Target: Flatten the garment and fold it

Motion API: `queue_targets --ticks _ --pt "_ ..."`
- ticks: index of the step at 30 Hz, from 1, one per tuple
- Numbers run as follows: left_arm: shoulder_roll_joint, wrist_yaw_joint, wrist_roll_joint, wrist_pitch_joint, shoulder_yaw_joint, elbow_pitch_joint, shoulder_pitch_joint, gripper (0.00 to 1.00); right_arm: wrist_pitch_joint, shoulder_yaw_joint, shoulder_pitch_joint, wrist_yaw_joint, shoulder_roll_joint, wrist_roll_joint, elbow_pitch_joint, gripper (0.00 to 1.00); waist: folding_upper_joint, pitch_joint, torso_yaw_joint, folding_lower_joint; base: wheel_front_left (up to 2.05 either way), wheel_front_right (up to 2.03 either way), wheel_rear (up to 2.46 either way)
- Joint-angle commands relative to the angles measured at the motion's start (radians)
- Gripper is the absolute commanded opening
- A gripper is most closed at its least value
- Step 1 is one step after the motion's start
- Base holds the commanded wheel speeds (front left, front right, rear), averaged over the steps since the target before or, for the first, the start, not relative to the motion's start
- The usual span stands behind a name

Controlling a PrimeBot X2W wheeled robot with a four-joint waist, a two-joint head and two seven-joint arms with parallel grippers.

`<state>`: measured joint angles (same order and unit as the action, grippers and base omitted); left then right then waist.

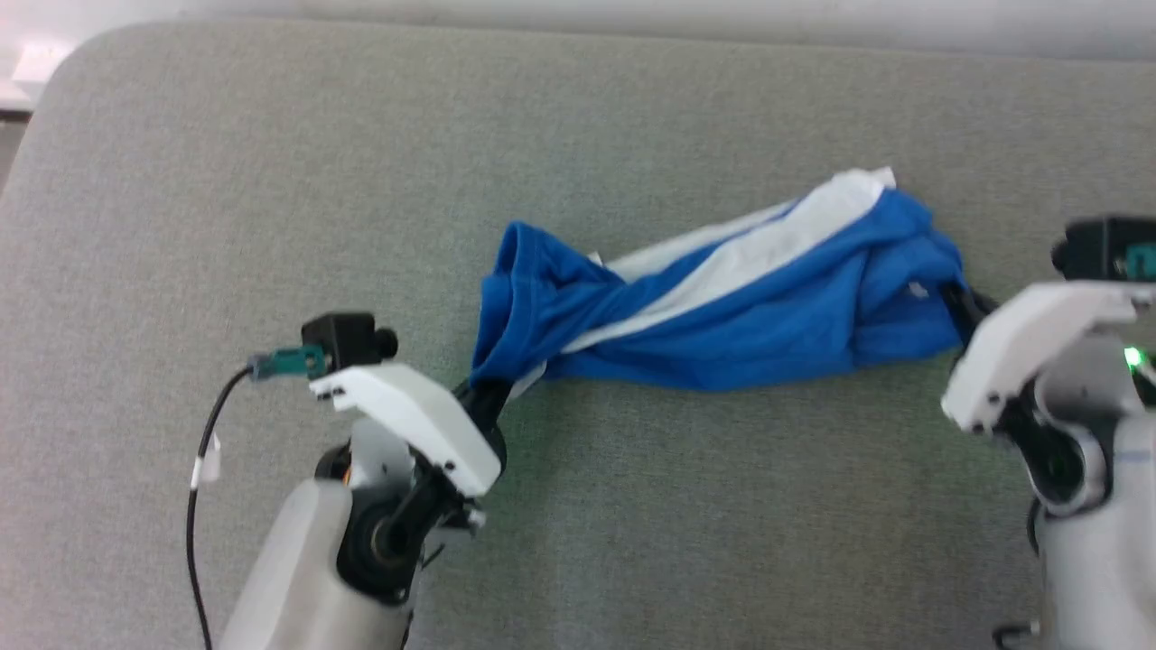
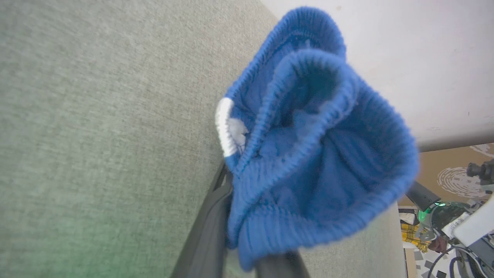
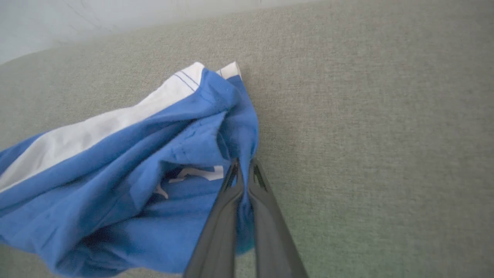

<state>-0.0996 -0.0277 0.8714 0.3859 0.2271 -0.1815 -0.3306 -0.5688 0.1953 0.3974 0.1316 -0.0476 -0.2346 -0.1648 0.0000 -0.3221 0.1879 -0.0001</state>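
Both grippers are closed on the garment (image 1: 722, 307), one at each end. The garment, blue shorts with a broad white stripe (image 1: 750, 253), lies twisted and bunched on the grey fabric-covered surface (image 1: 271, 181), running from centre-left to the right side of the head view, with the right end slightly farther away. The left gripper (image 1: 488, 390) sits at the near-left end of the garment. In the left wrist view its dark fingers (image 2: 210, 231) clamp the ribbed elastic waistband (image 2: 328, 154), which stands up in an open loop above them – a small white patch (image 2: 227, 131) shows on the band's edge. The right gripper (image 1: 959, 302) is at the garment's right end. In the right wrist view its two fingers (image 3: 220, 216) stand pressed together, with a thin fold of blue cloth pinched between the tips (image 3: 243, 170). A white marking (image 3: 200, 173) shows on the cloth just left of those tips. Between the two grip points the cloth is rope-twisted rather than flat, with the white stripe spiralling across the top. A black cable (image 1: 203, 451) loops from the left wrist, and a green light (image 1: 1131, 358) glows on the right arm.
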Motion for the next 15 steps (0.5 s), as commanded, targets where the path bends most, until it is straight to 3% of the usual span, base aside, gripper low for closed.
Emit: queue_targets --ticks 1,15 --pt "-0.011 -0.011 0.003 -0.004 -0.007 0.021 0.032 0.00 0.013 0.012 -0.039 -0.001 -0.003 -0.015 0.021 0.00 0.0000 0.031 -0.026 0.0001 0.00 0.00 0.00" --pt "-0.038 -0.068 0.047 0.026 -0.014 0.225 0.340 0.00 0.106 0.015 -0.400 -0.001 -0.003 -0.211 0.181 0.00 0.0000 0.104 -0.098 0.0001 0.00 0.00 0.00"
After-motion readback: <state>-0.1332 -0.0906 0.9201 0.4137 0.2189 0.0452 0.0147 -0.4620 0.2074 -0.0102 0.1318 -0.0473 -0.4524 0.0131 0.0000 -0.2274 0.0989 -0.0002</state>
